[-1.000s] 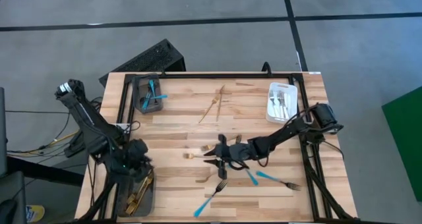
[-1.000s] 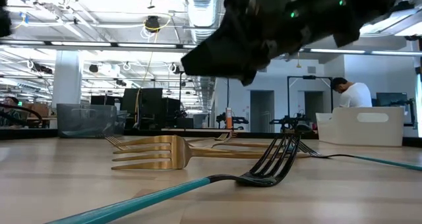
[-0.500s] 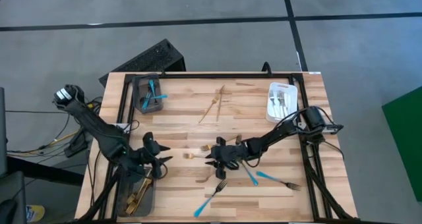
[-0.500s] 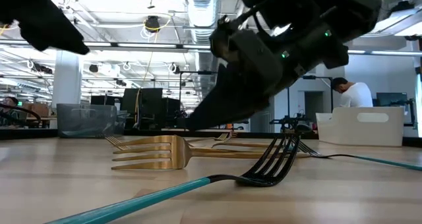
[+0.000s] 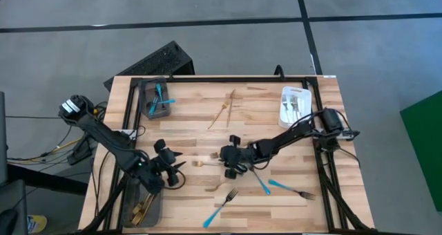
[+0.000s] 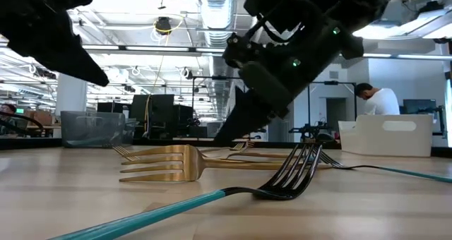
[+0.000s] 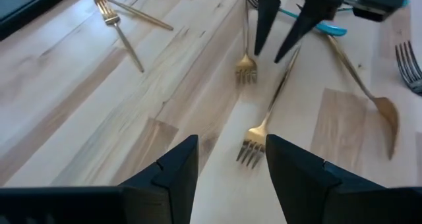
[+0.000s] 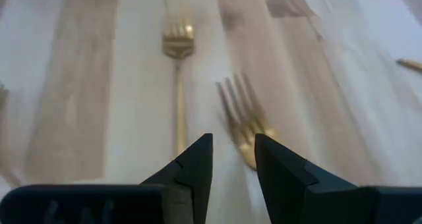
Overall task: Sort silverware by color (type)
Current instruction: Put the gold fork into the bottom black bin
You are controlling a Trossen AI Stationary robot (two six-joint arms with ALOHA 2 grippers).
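Note:
Two gold forks (image 5: pixel 206 162) lie flat on the wooden table (image 5: pixel 276 135), between my two grippers. My left gripper (image 5: pixel 173 159) hangs open at the near left and points at the nearer gold fork (image 7: pixel 254 141). My right gripper (image 5: pixel 222 157) is open and slants down over the other gold fork (image 8: pixel 244 122), whose handle runs under its fingers. Whether the fingers touch that fork, I cannot tell. Blue-handled forks (image 5: pixel 222 206) lie nearer the front edge, and a gold spoon (image 7: pixel 376 99) lies beside them.
A grey tray (image 5: pixel 146 202) at the near left holds gold pieces. At the far left, a grey tray (image 5: pixel 156 100) holds blue-handled ones. A white tray (image 5: pixel 295 107) at the far right holds silver ones. Two gold pieces (image 5: pixel 224 110) lie toward the table's far edge.
My left gripper has left the near-left tray and gone toward the table's right, sinking and turning toward the gold forks. My right gripper has tipped down and sunk toward the gold forks. The forks have kept still.

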